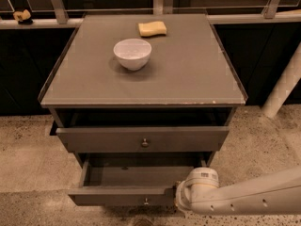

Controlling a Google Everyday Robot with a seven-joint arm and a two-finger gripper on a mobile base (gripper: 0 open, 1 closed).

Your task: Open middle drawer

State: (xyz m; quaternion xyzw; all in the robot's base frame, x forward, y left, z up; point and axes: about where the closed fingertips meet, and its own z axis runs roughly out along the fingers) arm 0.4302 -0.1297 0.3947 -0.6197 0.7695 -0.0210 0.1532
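Speckled floor surrounds a grey-brown cabinet (pixel 188 79) bearing a white bowl (pixel 132 53) and a yellow sponge (pixel 152 28). Its middle drawer (pixel 117 197) stands pulled well out beneath the top drawer (pixel 103 139). The gripper (pixel 181 197) sits against the right end of the middle drawer's front, and it is closed.

- One arm (pixel 256 202), white, comes in from the lower-right edge and runs nearly level twd the left.
- Forearm thick and tubular, w/ a row of small dark dots along its lower side.
- Round white wrist housing (pixel 201 185) caps the arm's left end, low in view, right of centre.
- Gripper (pixel 181 195) at the housing's left side, mostly hidden behind it.
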